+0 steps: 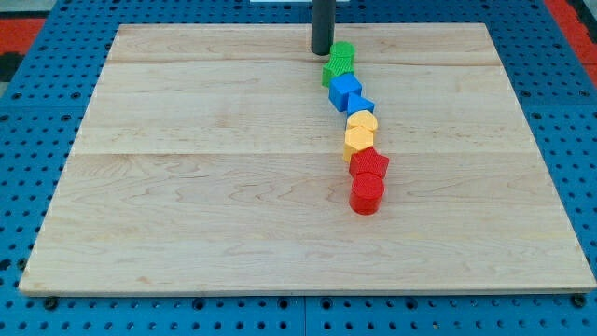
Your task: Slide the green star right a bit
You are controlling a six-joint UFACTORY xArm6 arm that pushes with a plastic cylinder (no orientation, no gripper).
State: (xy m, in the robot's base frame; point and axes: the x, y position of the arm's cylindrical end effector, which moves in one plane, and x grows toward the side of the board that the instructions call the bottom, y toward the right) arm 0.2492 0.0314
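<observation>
Nearest you, a red cylinder (367, 195) ends a line of blocks on the desk (187, 187). The green star (336, 71) lies just below the green cylinder at top; your tip (322, 52), with no fingers, sits just left of the cylinder, not yet placed to push the star rightward.

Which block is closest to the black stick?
The green block at the chain's top end, beside my tip; the blue, yellow and red ones lie farther down.

My tip (322, 52) ends a straight, smooth rod of round section, dark grey to near black, with a faint lighter sheen down one side. No cables, screws or markings show on it; its upper part is cut off.
</observation>
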